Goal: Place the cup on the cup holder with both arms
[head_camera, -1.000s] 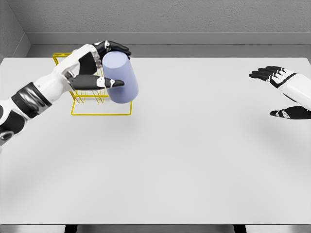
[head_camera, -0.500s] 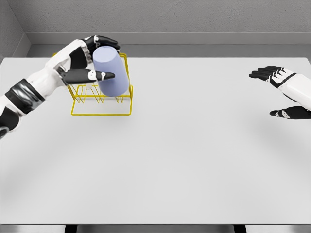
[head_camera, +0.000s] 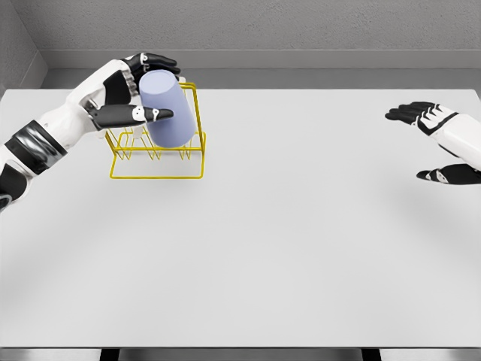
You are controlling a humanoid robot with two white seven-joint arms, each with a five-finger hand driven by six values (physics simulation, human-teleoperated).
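Note:
A pale lavender cup (head_camera: 167, 107) hangs tilted over the yellow wire cup holder (head_camera: 158, 159) at the table's far left. My left hand (head_camera: 139, 90) is shut on the cup, fingers over its top and thumb across its front. The cup covers part of the holder's upper frame. My right hand (head_camera: 436, 143) hovers at the far right edge with fingers spread and nothing in it.
The white table (head_camera: 285, 241) stretches between the two hands. A grey wall runs along the back edge just behind the holder.
My left hand has carried the cup up and to the left, from in front of the holder to above its frame. The right hand has stayed still.

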